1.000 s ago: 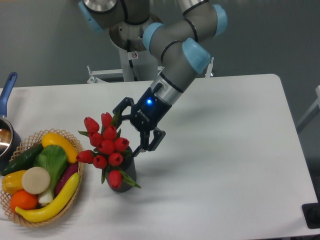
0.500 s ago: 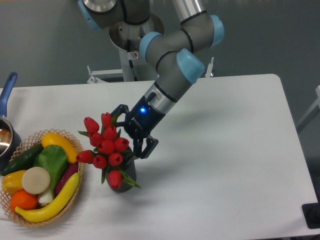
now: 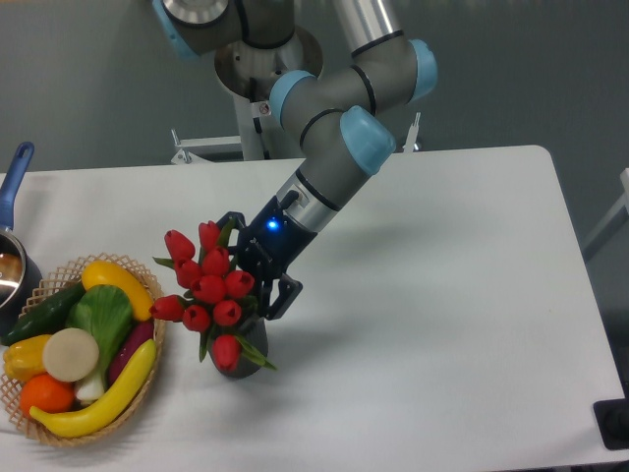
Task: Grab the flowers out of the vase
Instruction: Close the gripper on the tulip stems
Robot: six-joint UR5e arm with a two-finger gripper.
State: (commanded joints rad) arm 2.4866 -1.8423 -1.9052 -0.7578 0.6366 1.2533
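Two things sit far left on the tabletop (image 3: 442,295): a blue-handled pot (image 3: 12,251) and a basket (image 3: 49,284) of toy veg. Just right of that, the flowers (image 3: 208,285) stand in the vase (image 3: 241,346). The gripper (image 3: 257,277) is right up against the bunch's right side, fingers spread, nothing pinched yet. I'd guess the bunch is light and a bit floppy, and the buds would crush, so grab low on the stems above the vase mouth. Right side is bare.
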